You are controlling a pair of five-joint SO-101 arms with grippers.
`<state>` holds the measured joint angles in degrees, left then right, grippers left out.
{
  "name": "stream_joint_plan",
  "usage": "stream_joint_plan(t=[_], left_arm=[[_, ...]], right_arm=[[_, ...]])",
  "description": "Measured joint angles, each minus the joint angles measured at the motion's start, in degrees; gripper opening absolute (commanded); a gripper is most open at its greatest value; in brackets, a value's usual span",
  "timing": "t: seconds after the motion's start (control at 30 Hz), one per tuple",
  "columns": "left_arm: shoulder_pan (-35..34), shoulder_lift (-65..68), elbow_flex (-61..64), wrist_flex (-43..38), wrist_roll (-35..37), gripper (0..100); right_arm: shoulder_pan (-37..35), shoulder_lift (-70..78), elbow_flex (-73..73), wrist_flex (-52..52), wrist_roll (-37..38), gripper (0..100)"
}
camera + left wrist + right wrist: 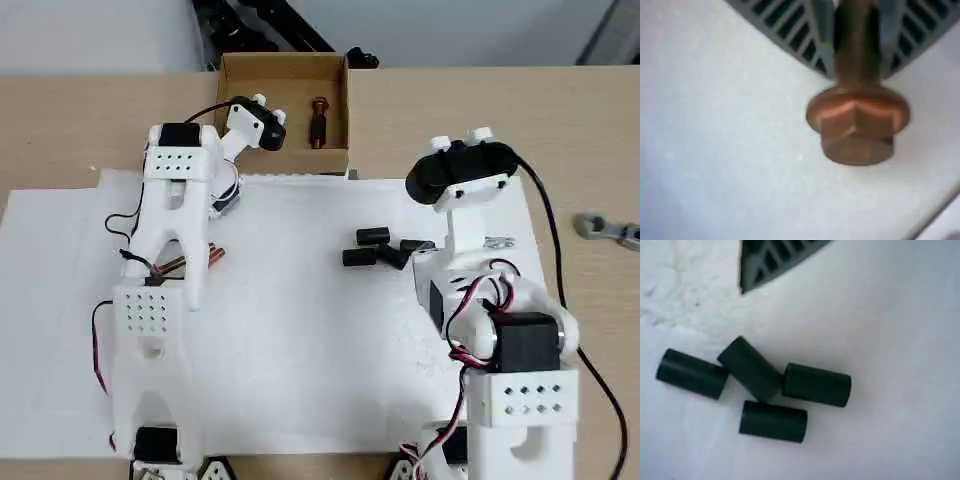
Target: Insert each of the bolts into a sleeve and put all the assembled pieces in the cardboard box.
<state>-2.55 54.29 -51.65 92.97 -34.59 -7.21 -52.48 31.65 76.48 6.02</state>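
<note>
**Between the left jaws: a copper bolt, pinched by its shank**

Between the ribbed faces of your left gripper (855,30) runs the shank of a copper flanged bolt (857,125). The jaws are pressed onto it and its hex head hangs free over the white sheet (300,350). Expect the bolt to be stiff, dense for its size and smooth. With the grip on the shank, it could twist or slide if you push the tip in at an angle. Leave enough bare shank ahead of the jaws for a sleeve to ride on.

Your right gripper (772,262) hangs over four black sleeves (772,421), and you cannot tell whether it is spread or closed. The sleeves lie on their sides in a loose cluster, some touching. They look light, rigid and round, so they will likely roll or scatter if nudged. Take the outermost one across its middle, square to its length, to keep the bore open at the end.

Farther out, spare bolts (195,262) lie on the sheet beside the left arm. The cardboard box (232,100) sits at the far edge with one assembled piece (318,122) already inside.
</note>
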Motion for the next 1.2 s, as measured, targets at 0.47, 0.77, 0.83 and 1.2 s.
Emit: stream_joint_plan(t=[0.47, 0.77, 0.83, 1.2], left_arm=[[0.1, -7.3, -6.2, 6.0, 6.6, 1], [2.5, -31.6, 7.5, 6.2, 15.6, 1], [2.9, -38.2, 12.0, 6.3, 16.2, 1], [3.8, -75.9, 43.1, 6.4, 19.3, 1]], right_arm=[[-7.6, 8.4, 0.0, 0.0, -8.5, 18.2], [-7.7, 28.0, -16.1, 7.4, -9.3, 18.4], [-7.7, 33.1, -22.4, 12.3, -5.9, 18.0], [-9.1, 50.2, -42.1, 18.7, 16.7, 9.3]])
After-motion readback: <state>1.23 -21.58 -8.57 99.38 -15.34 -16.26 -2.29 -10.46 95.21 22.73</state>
